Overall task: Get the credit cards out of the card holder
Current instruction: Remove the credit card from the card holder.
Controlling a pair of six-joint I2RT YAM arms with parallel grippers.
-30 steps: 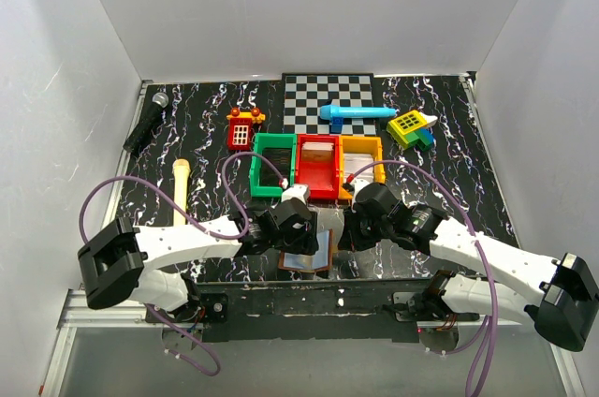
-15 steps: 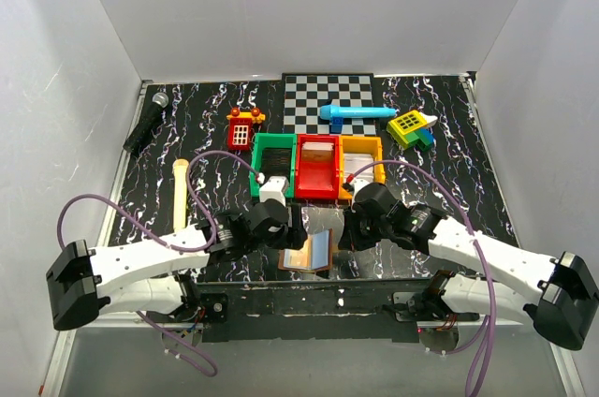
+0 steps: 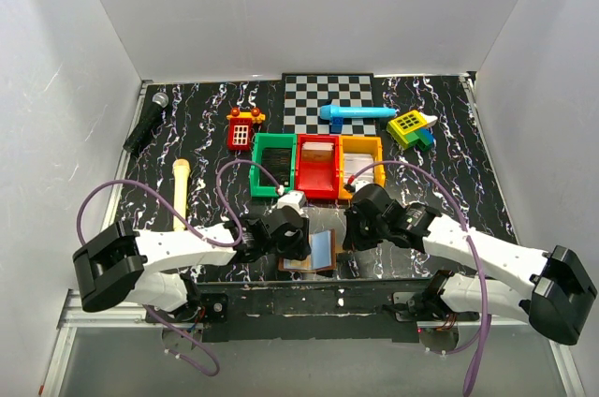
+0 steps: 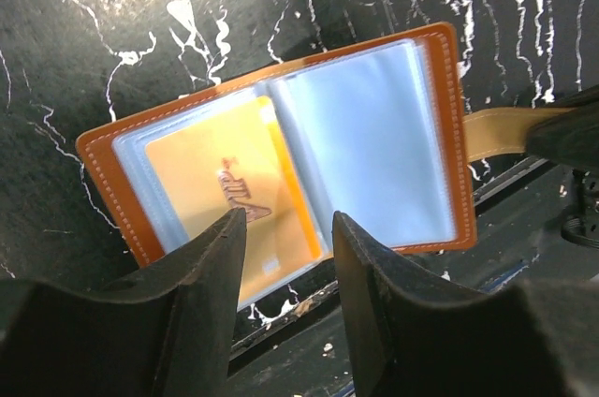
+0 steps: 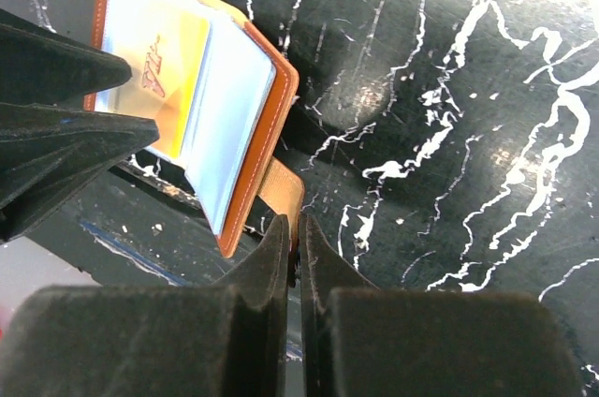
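The card holder (image 3: 318, 251) lies open like a book at the near edge of the table (image 3: 449, 182), in the lower middle of the overhead frame, between the two arms. Half a second ago the left arm had swung out to the left and left the holder uncovered. Now the left gripper (image 4: 287, 219) is back over the holder's left half, its fingers closer together than before but still spread — a clear gap, nothing pinched. That gap frames the yellow card (image 4: 201, 172) in the left clear sleeve. The right sleeve looks empty, showing only pale blue-grey. The right gripper (image 5: 293, 224) has moved only slightly. Its fingers are pressed together on the holder's tan strap (image 4: 501, 130), which I judge keeps the holder steady. So the card is not yet out, and the left arm reads as lining up to pull it.

Further up the frame three bins stand in a row — the green bin (image 3: 255, 168), the red bin (image 3: 301, 168) and the yellow bin (image 3: 360, 140). The green one holds something dark, the red a flat tan piece, the yellow something pale; all are too small to name.
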